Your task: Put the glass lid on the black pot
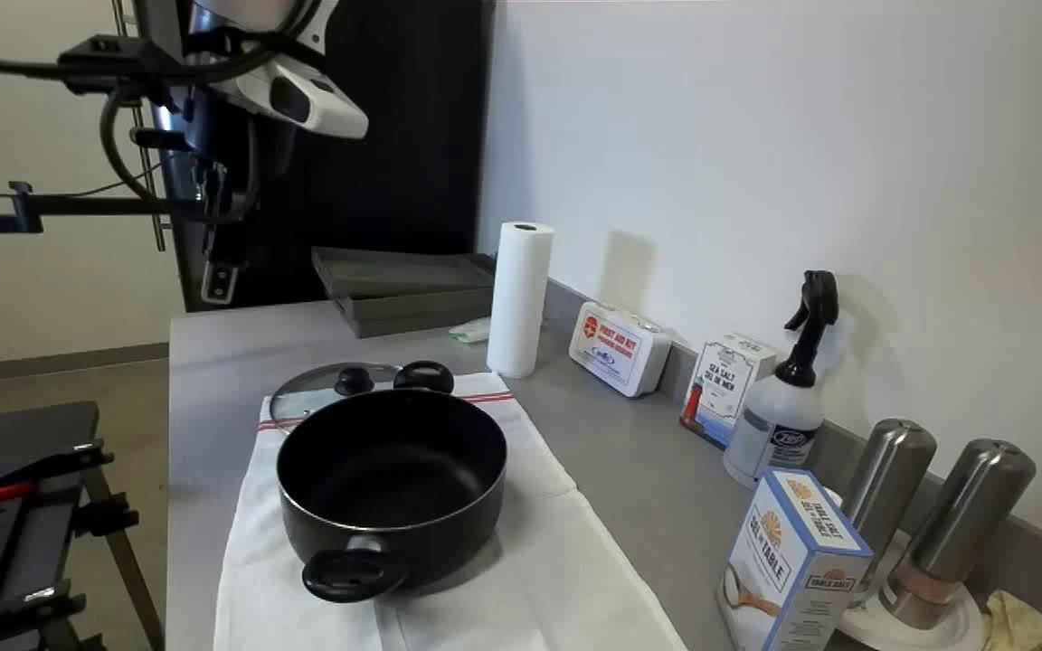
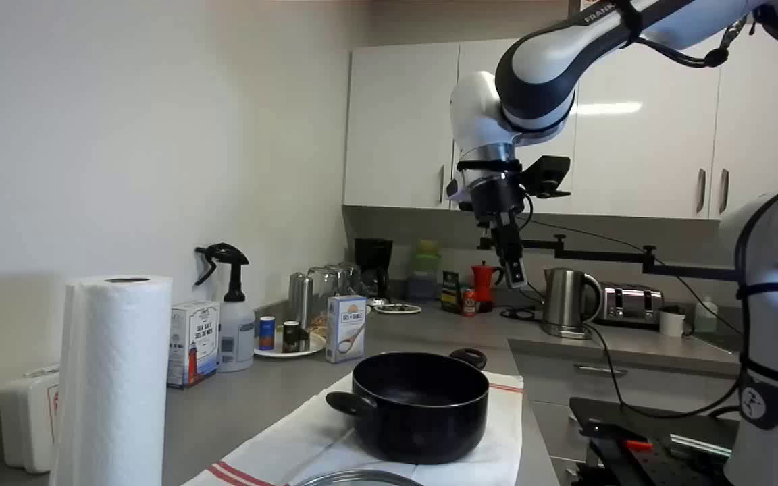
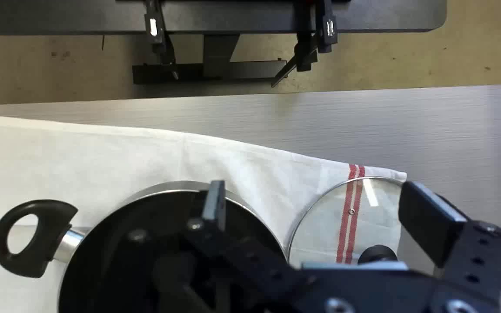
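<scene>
Fingers (image 3: pixel 426 221): spread wide apart now, with nothing clamped; the glass lid (image 3: pixel 328 226) is seen between them in the wrist view, but it lies well below and is not held.
Arm (image 2: pixel 544 74): held up high, the fingers aimed downward and well apart from the cookware in both exterior views.
Black knob (image 1: pixel 354 381): turned up at the lid's middle, seen plainly in an exterior view, no grip on it.
Lid's place: laid on the white towel (image 1: pixel 530 588), just beside the black pot (image 1: pixel 449 547); whether the two are touching cannot be told.
Pot: stood upright on the same towel, uncovered, its dark inside open to view.
Counter (image 1: pixel 620 452): partly covered by the towel; a paper roll (image 1: pixel 519 303) is stood near the towel's end, not called for here.
Lid on pot: not done; only the opening stage seems to be reached, with both pieces set out.
Left for the lid: knob to be gripped, lid to be lifted, carried over the opening, levelled, lowered and let go; the pot handle (image 2: pixel 350 403) nearest the lid could be knocked on the way across.
</scene>
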Controlling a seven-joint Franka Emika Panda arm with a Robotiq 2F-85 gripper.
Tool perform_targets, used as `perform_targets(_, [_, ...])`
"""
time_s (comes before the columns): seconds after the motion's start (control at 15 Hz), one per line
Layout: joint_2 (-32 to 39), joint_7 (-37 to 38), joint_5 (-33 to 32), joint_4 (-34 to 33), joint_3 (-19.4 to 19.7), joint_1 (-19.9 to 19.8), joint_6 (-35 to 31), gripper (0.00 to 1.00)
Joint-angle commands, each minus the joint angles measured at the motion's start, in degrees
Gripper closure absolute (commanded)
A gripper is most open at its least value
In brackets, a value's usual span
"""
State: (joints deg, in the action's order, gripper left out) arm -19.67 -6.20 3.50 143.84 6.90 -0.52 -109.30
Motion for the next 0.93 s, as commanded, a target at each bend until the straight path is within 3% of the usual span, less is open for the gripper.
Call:
perform_targets(0.0, [0.0, -0.2, 0.2, -0.1, -0.8, -0.9, 0.2, 0.00])
perform_targets(0.53, [0.3, 0.1, 0.1, -0.2, -1.0, -0.8, -0.3, 0.00])
perform_targets(0.87, [2.5, 1.1, -0.5, -0.4, -3.6, 0.5, -4.1, 0.00])
